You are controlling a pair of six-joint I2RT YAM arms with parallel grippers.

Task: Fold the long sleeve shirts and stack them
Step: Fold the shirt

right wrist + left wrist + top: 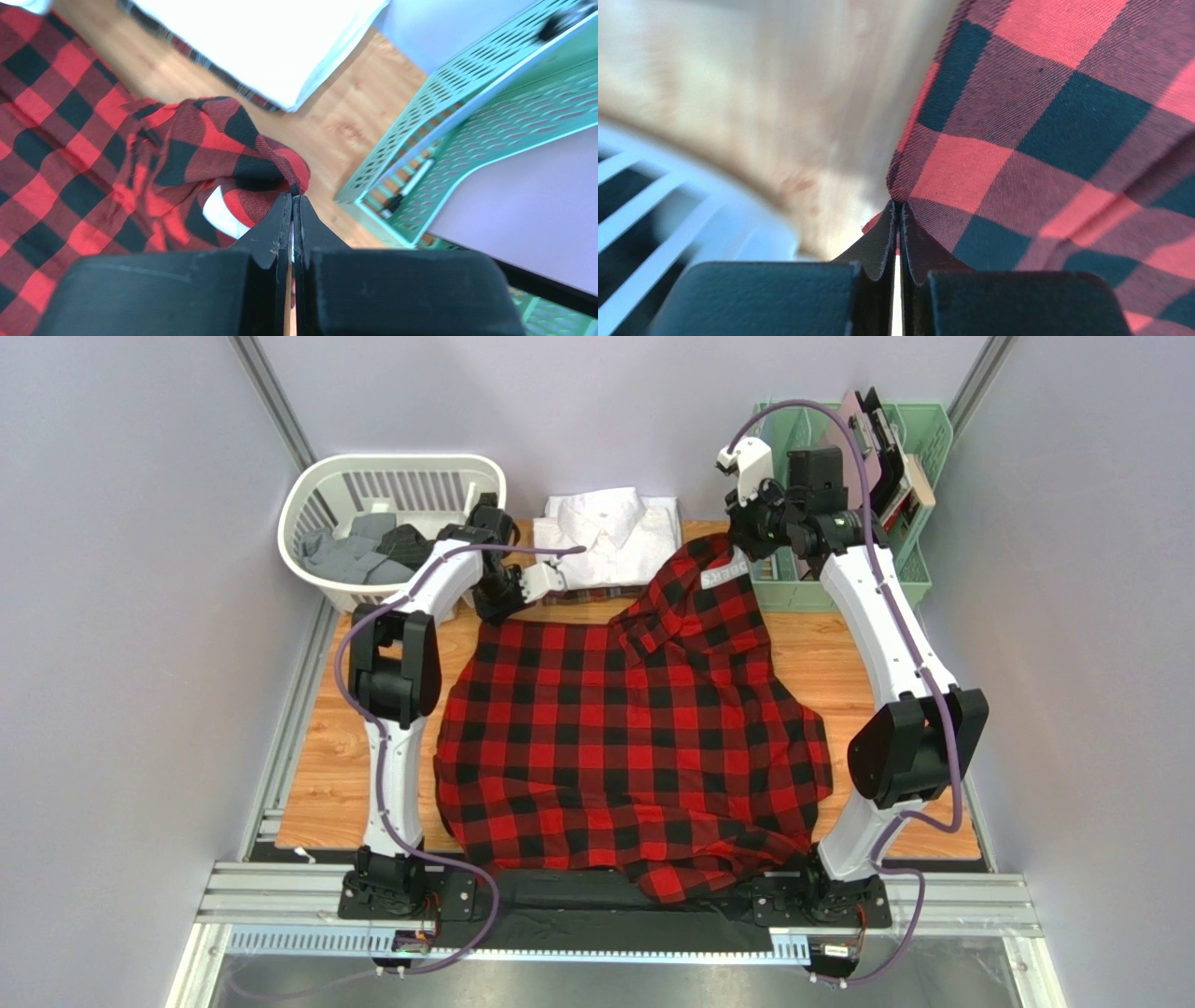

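Observation:
The red-and-black checked flannel shirt point(631, 728) lies spread over the wooden table, its near hem hanging over the front edge. My left gripper point(540, 585) is shut on the shirt's far left corner point(948, 168). My right gripper point(739, 546) is shut on the far right part near the collar point(231, 161) and holds it lifted off the table. A folded white shirt point(613, 525) lies at the far middle, on top of a dark plaid one whose edge shows in the right wrist view point(210, 66).
A white laundry basket point(323, 490) with grey and dark clothes stands at the far left, close to my left gripper; its bars show in the left wrist view point(661, 203). A green plastic crate point(919, 476) stands at the far right behind my right gripper.

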